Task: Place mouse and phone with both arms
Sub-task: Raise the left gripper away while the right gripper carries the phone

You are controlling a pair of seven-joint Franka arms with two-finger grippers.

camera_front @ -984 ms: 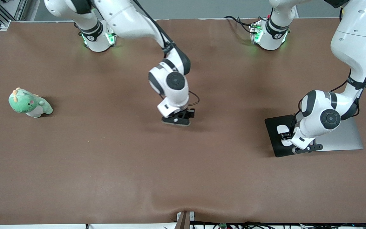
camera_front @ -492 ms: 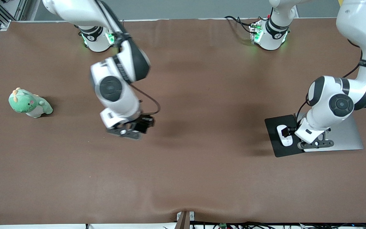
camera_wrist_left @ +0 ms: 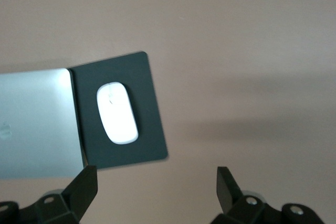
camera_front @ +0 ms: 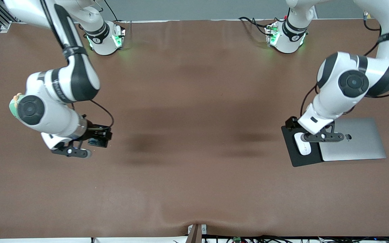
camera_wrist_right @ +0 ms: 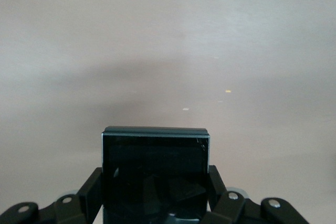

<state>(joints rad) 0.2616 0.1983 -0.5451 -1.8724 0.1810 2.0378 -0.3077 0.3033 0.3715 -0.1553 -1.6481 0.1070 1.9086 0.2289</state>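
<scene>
The white oval mouse (camera_front: 302, 144) (camera_wrist_left: 117, 113) lies on the black mouse pad (camera_front: 295, 160) (camera_wrist_left: 149, 129) at the left arm's end of the table. My left gripper (camera_front: 297, 130) (camera_wrist_left: 156, 182) hangs above the pad, open and holding nothing, with its fingers apart from the mouse. The black phone (camera_front: 99, 139) (camera_wrist_right: 155, 166) is held off the table with my right gripper (camera_front: 96, 136) (camera_wrist_right: 155, 187) shut on its two sides. It is over bare brown table toward the right arm's end.
A silver closed laptop (camera_front: 353, 141) (camera_wrist_left: 31, 124) lies against the pad's edge. A green plush toy (camera_front: 13, 103) peeks out from under the right arm's wrist. The brown mat (camera_front: 194, 152) covers the table.
The right arm has swung from the table's middle toward its own end, carrying the phone. My left gripper has risen off the mouse, which stays on the pad.
</scene>
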